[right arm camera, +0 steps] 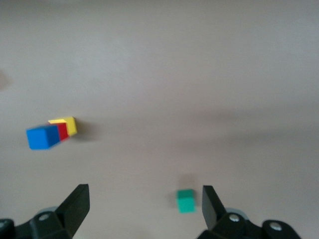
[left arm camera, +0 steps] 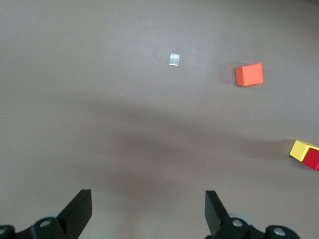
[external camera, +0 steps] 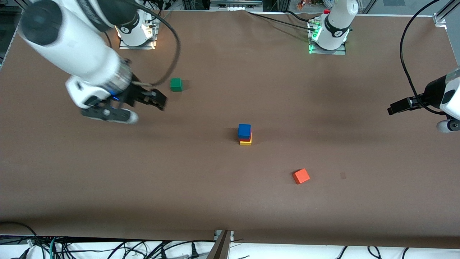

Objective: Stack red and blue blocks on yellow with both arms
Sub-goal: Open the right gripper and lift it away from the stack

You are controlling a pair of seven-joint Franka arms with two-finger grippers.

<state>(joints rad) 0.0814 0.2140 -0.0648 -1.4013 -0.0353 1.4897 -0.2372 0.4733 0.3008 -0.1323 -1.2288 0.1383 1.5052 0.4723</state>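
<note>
Three cubes stand stacked upright mid-table: blue block [external camera: 244, 130] on red block [external camera: 246, 138] on yellow [external camera: 245, 142], its axis vertical. Right gripper [external camera: 158, 102], spread wide, hangs at the stack's ten o'clock; left gripper [left arm camera: 148, 211], also wide, hangs empty at two o'clock.

red block [external camera: 245, 138] mostly hidden, left arm [external camera: 445, 97] cut off

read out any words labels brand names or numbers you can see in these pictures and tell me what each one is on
No text can be read in any view.
The round marks on the two arm bases are too small to read.
The blue block, red block, yellow block, green cube and orange cube carry no print.
</note>
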